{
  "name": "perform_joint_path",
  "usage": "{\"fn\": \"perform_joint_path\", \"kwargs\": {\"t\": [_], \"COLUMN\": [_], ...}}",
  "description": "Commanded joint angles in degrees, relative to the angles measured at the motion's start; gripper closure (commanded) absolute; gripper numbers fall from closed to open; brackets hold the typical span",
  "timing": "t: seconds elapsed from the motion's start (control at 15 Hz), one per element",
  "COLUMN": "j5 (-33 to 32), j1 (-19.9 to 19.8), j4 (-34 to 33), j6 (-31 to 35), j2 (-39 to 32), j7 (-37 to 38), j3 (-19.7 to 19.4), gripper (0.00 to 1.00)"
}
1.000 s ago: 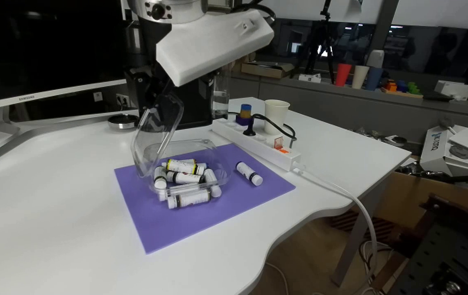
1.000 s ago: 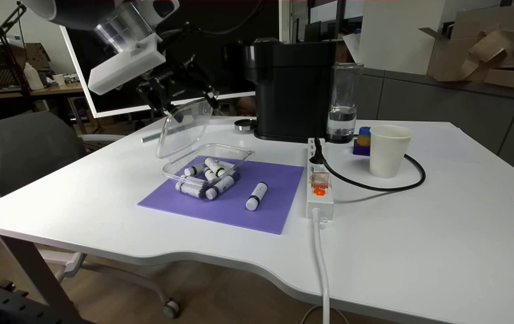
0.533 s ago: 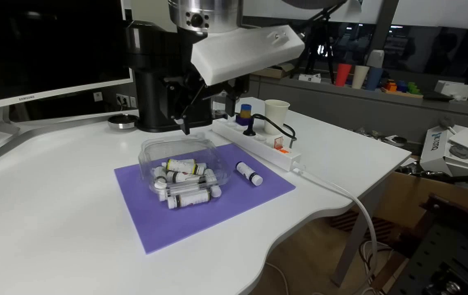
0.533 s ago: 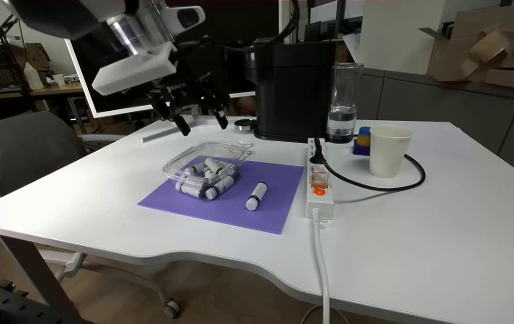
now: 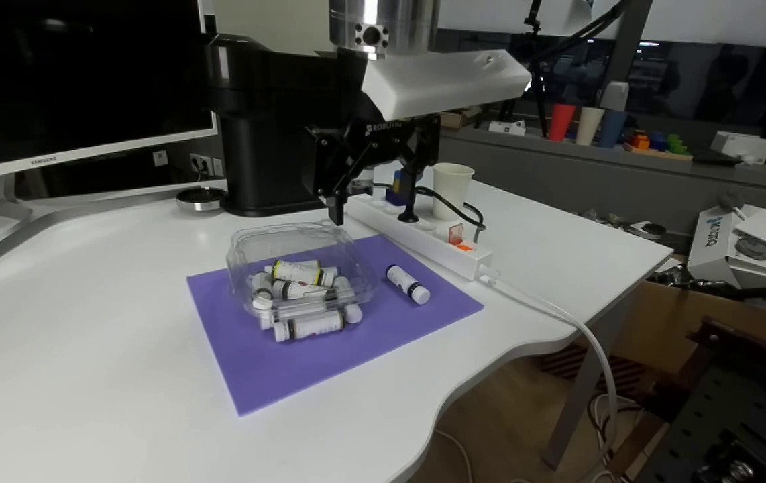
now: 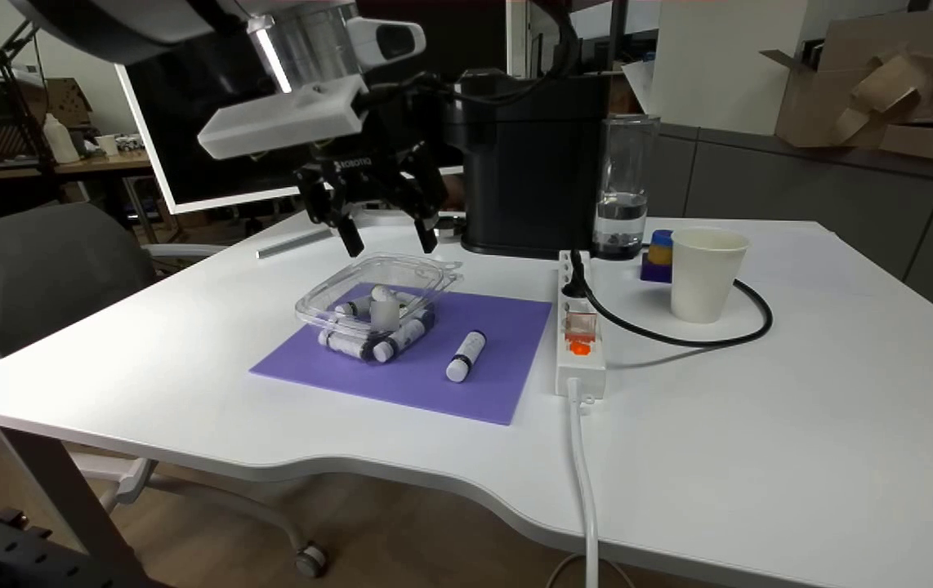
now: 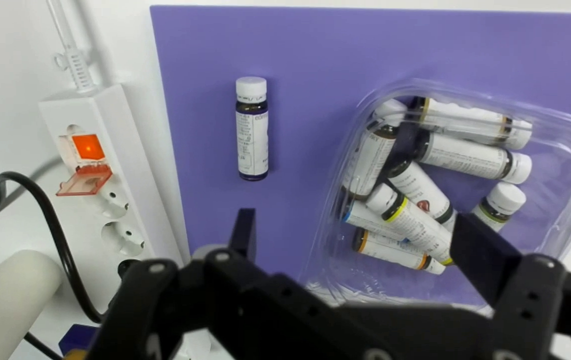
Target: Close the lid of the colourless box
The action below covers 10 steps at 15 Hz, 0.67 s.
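Lid (image 5: 289,247) has dropped over box (image 5: 368,292) on purple mat (image 5: 302,372) atop desk (image 5: 88,376).

Gripper (image 6: 390,239): matt black. Below it: lid (image 6: 344,287) and colourless box (image 5: 361,280), thin clear plastic, glossy; purple mat (image 5: 289,362), smooth, matt; lone bottle (image 7: 252,132), dark and shiny, paper-like label (image 7: 259,150), smooth plastic cap (image 7: 251,90); desk (image 5: 121,349), smooth, faint sheen.

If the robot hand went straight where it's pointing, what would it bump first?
Probably the clear lid, near its edge; depth is unclear, so part of the hand might pass beside it.
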State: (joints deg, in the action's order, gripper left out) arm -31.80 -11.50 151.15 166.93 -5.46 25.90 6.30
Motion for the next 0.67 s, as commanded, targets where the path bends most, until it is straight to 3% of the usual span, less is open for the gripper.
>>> {"fn": "perform_joint_path", "kwargs": {"t": [0.0,0.07,0.6], "j5": [7.4,10.3,19.2], "j1": [-0.6,4.7,11.2], "j4": [1.4,1.5,2.2], "j6": [-4.0,-5.6,-15.5], "j2": [4.1,5.2,10.7], "j7": [-9.3,-12.9,-30.4], "j3": [2.6,-1.7,-2.5], "gripper": [0.0,0.0,0.0]}}
